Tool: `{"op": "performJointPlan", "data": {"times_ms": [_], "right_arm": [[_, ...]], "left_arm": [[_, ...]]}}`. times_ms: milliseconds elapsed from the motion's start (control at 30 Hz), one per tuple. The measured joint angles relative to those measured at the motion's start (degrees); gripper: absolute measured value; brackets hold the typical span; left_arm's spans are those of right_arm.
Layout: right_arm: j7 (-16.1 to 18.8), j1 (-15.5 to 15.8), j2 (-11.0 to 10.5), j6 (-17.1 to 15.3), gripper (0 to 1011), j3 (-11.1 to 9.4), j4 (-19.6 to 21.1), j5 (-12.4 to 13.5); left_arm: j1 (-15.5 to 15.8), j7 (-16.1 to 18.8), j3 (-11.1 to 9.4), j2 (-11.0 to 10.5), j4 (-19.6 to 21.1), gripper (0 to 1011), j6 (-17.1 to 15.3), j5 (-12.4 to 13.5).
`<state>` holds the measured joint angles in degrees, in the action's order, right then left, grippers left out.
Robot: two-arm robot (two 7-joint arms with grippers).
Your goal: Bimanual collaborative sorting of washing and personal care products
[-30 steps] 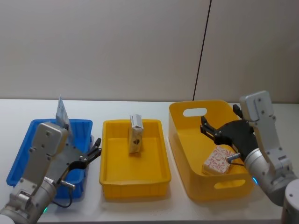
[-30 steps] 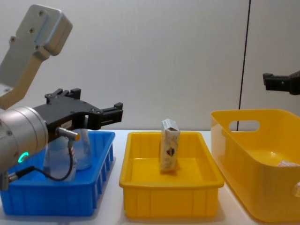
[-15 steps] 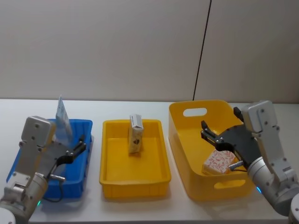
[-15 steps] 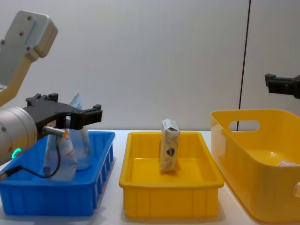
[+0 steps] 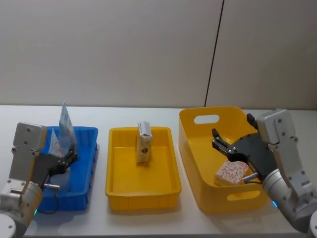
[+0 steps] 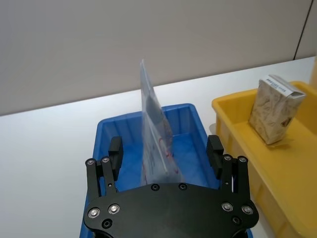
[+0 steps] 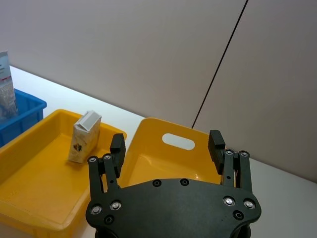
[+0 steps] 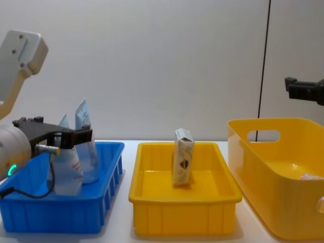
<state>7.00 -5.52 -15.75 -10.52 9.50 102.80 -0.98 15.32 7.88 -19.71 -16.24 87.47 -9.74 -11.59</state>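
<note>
Pale blue tube [image 6: 156, 141] stands on end in the blue bin [image 5: 93, 153]; one carton [image 5: 143, 143] is upright in the middle yellow tray [image 5: 143, 201], and a red-printed carton [image 5: 232, 172] lies in the deep yellow bin [image 5: 218, 201]. Left gripper [image 6: 166, 148] hangs near the tube, right gripper [image 7: 166, 143] over the deep bin (both with jaws apart, empty). Risk, as I judge it: the tube looks tippy, and a finger brushing it would knock it flat.

My left: translucent tubes [image 5: 65, 126] in blue bin [image 5: 83, 186]
Centre: beige carton [image 5: 143, 144] in shallow yellow tray [image 5: 143, 201]
Right: red-printed carton [image 5: 231, 173] in deep yellow basket [image 5: 190, 148]
</note>
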Motion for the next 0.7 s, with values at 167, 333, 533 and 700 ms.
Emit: {"op": "performJointPlan", "data": {"times_ms": [167, 333, 533, 700], "right_arm": [[0.32, 0.1, 0.19, 0.24, 1004, -0.12, 0.16, -0.06], [0.66, 0.16, 0.39, 0.42, 1004, -0.27, 0.33, -0.13], [0.95, 0.18, 0.63, 0.45, 1004, -0.47, 0.67, -0.27], [1.17, 0.22, 0.87, 0.44, 1004, -0.65, 0.93, -0.38]], "left_arm": [[0.78, 0.25, 0.83, 0.99, -2.07, 1002, -0.74, -0.62], [1.77, 0.2, 1.6, 2.11, -4.58, 1001, -0.98, -1.32], [3.02, -0.31, 2.25, 3.41, -7.55, 963, -0.96, -2.1], [4.1, -0.9, 2.61, 4.36, -10.0, 861, -0.56, -2.6]]}}
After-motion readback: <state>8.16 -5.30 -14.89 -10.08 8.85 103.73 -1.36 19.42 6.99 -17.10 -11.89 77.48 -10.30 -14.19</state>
